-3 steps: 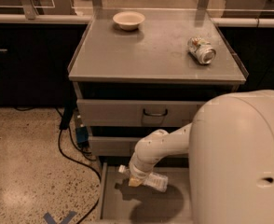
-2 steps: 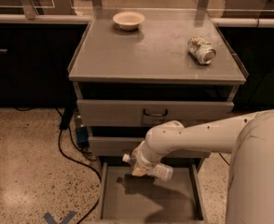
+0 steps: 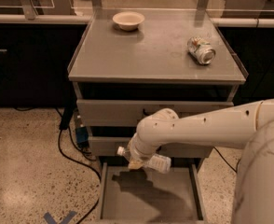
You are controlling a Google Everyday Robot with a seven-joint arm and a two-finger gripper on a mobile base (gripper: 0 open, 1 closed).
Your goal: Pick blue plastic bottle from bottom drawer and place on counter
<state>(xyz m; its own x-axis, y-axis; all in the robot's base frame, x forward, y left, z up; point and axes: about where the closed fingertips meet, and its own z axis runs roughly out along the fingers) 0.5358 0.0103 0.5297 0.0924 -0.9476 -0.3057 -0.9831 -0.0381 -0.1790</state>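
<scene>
While the white arm (image 3: 207,125) reaches in from the right, its tool (image 3: 136,161) sits low in front of the cabinet, just above the pulled-out bottom drawer (image 3: 174,204). The tool is clenched around the blue plastic bottle (image 3: 158,163), so that's a proper grasp. The bottle hangs sideways in the air, with its white cap pointing left and its clear body sticking out to the right. It's not touching the drawer floor, and you can see a dark shadow on the grey tray right under it. It's about level with the front of the middle drawer (image 3: 104,146), and the top drawer (image 3: 113,113) is above that.

Up on the grey surface (image 3: 151,55) there's a small pale bowl (image 3: 128,20) at the far side, a bit left of centre. A crushed silver can (image 3: 201,50) lies on its side over toward the right edge, and the two are well apart. A black cable (image 3: 67,153) snakes across the speckled floor (image 3: 25,171) left of the cabinet.
</scene>
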